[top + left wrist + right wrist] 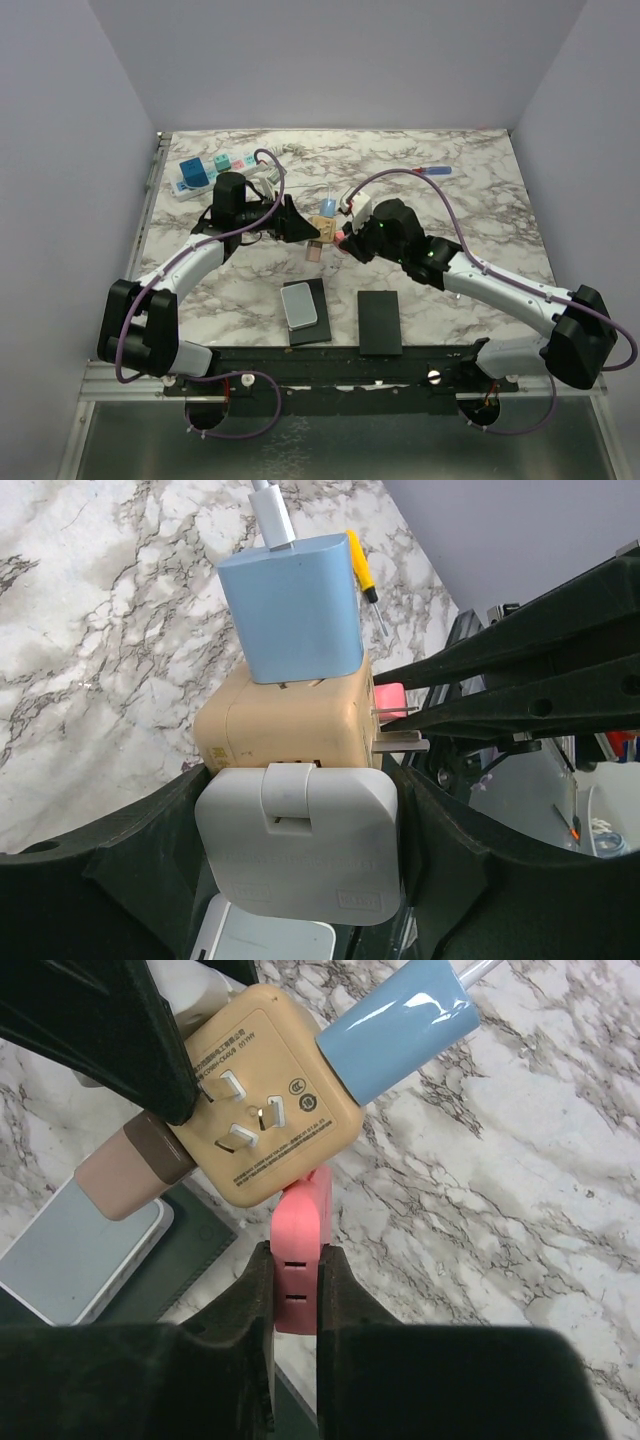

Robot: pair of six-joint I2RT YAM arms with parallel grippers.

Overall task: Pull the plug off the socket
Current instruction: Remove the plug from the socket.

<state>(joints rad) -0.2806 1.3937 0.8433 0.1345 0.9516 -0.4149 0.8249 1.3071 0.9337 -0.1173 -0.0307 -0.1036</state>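
Note:
A tan cube socket hangs above the table's middle with several plugs in its faces. My left gripper is shut on the white square plug at the cube's near side. A light blue plug with a white cord sticks out of the far side. My right gripper is shut on the flat pink plug, whose top meets the cube's lower side. A brown-capped plug juts from another face. In the top view my right gripper is just right of the cube.
A long white power strip with pastel outlets lies at the back left, away from both grippers. A grey-white flat box on a dark tray and a black pad lie near the front. A yellow screwdriver lies to the right of the cube.

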